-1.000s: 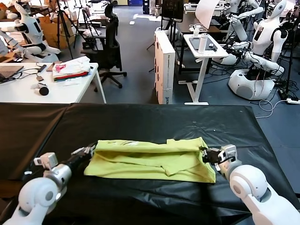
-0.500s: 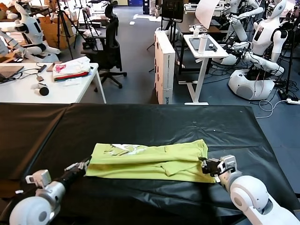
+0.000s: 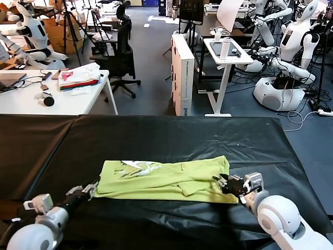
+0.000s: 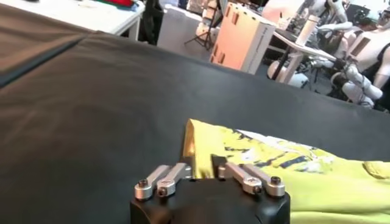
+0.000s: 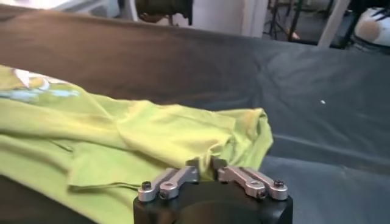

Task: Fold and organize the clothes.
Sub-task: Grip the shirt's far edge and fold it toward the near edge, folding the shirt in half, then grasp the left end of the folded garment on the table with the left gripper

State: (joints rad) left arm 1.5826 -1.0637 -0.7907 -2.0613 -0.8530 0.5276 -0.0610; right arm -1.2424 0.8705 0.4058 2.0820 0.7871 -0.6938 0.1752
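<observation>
The clothes, one lime yellow-green T-shirt (image 3: 166, 179), lie folded into a long flat band on the black table (image 3: 156, 135), with a whitish print (image 3: 138, 166) showing near the left end. My left gripper (image 3: 88, 188) sits low at the shirt's near left corner. In the left wrist view it (image 4: 202, 170) is open, and the shirt (image 4: 274, 164) edge lies just beyond its fingertips. My right gripper (image 3: 222, 183) rests at the near right corner. In the right wrist view it (image 5: 206, 163) stands open, with shirt (image 5: 122, 134) fabric under the narrow gap.
Behind the black table stand a white desk (image 3: 31, 99) with a white, pink and red fabric pile (image 3: 78, 77), an office chair (image 3: 122, 52), a white cabinet (image 3: 182, 73) and other robots (image 3: 291, 52). Bare black cloth surrounds the shirt.
Both grippers drew the shirt's upper layer toward me and down, uncovering the print. Both jaws, shut on the fabric before, now stand apart and the shirt lies flat.
</observation>
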